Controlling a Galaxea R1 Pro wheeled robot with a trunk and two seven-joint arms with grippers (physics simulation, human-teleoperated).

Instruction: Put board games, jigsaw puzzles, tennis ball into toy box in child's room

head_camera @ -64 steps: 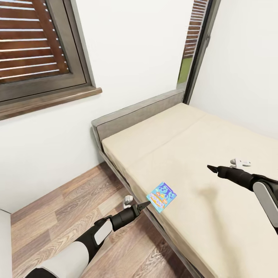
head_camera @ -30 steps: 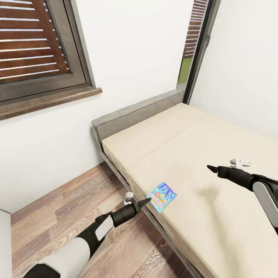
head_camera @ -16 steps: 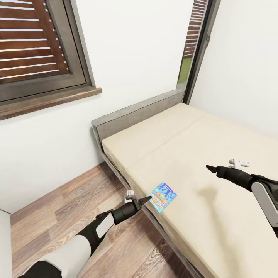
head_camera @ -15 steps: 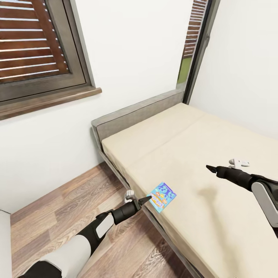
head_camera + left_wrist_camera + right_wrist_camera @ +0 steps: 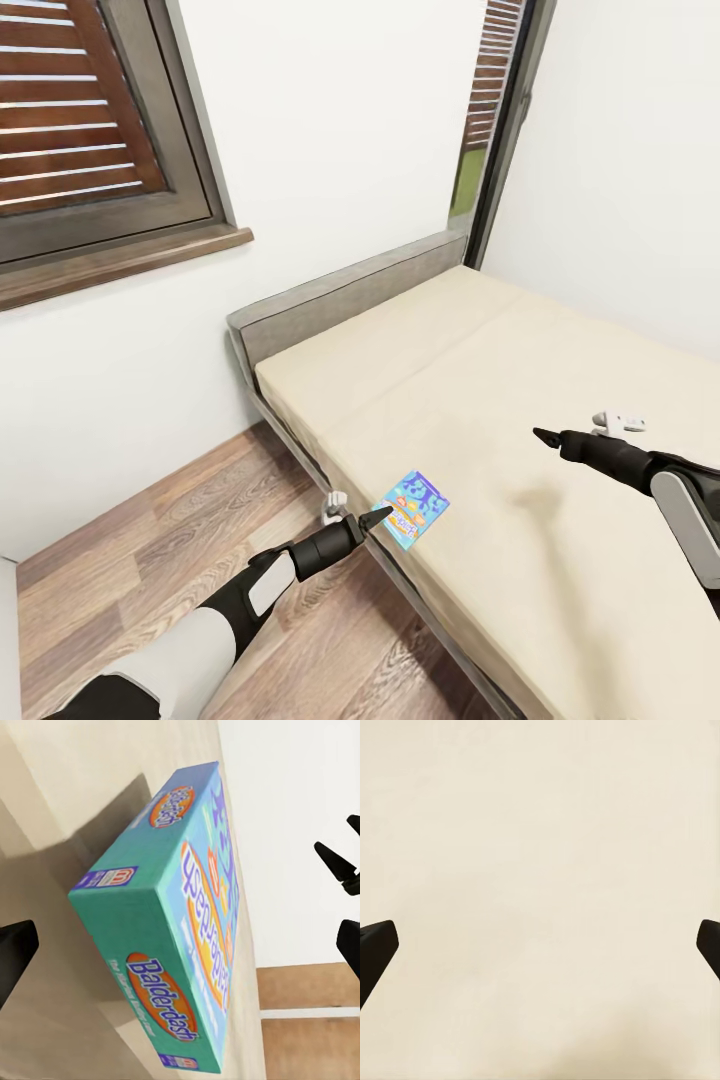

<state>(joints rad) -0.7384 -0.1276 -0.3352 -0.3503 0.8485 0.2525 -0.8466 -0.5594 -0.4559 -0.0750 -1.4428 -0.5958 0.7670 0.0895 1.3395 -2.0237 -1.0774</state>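
One of the board games, a light-blue cartoon box (image 5: 411, 508) printed "Balderdash", lies flat on the beige bed (image 5: 520, 350) close to its near edge. My left gripper (image 5: 378, 518) is open, its tips level with the box's corner at the bed edge. In the left wrist view the box (image 5: 172, 937) sits just ahead, between the spread fingertips (image 5: 16, 951). Further right, my right gripper (image 5: 545, 437) hovers open above bare mattress (image 5: 540, 870), holding nothing. The table, the toy box, the jigsaw puzzles and the tennis ball are out of view.
A grey padded headboard (image 5: 340, 292) closes the bed's far end against the white wall. A window with brown slats (image 5: 80, 120) and a wooden sill is at upper left. Wood-plank floor (image 5: 150, 540) runs along the bed's left side. A dark tall frame (image 5: 505, 130) stands behind the bed.
The head view has shifted slightly. My left forearm swung and its tips edged closer to the box's corner. The box and the right arm have stayed put.
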